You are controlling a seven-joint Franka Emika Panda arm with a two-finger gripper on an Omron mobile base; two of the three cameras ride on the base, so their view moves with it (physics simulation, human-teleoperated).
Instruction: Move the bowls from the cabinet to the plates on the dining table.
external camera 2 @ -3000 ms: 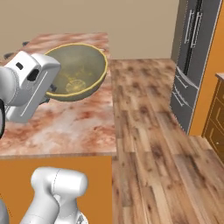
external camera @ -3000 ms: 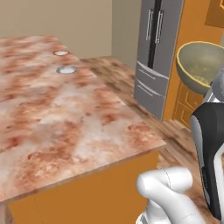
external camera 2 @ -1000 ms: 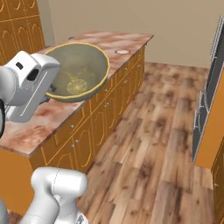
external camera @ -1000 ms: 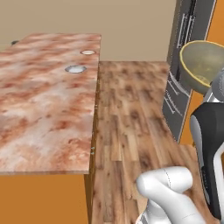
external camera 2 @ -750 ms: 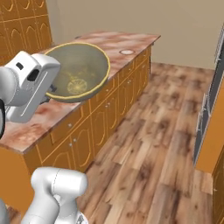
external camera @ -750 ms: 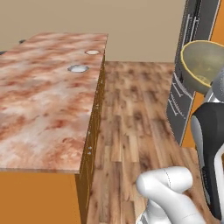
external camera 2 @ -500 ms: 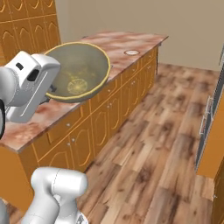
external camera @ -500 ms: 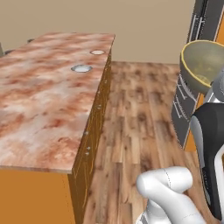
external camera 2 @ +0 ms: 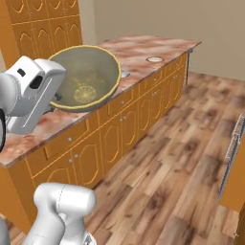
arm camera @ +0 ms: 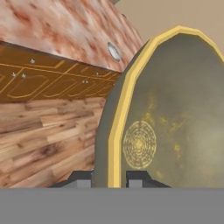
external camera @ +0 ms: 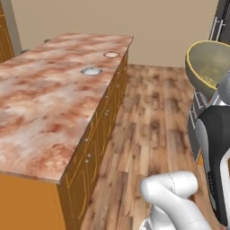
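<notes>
The dining table (external camera: 49,103) lies to my left, its reddish marbled top running away from me, with orange doors below facing the wood floor (external camera: 148,134). I hold one bowl (external camera 2: 86,79) in the air, beside the table's long edge and clear of its top. My gripper (arm camera: 109,177) is clamped on the bowl's yellow rim, one finger on each side of the wall. Two plates sit far along the tabletop, the nearer plate (external camera: 91,71) and the farther plate (external camera: 111,55); their rim colours are probably grey and red, but they appear too small to confirm.
</notes>
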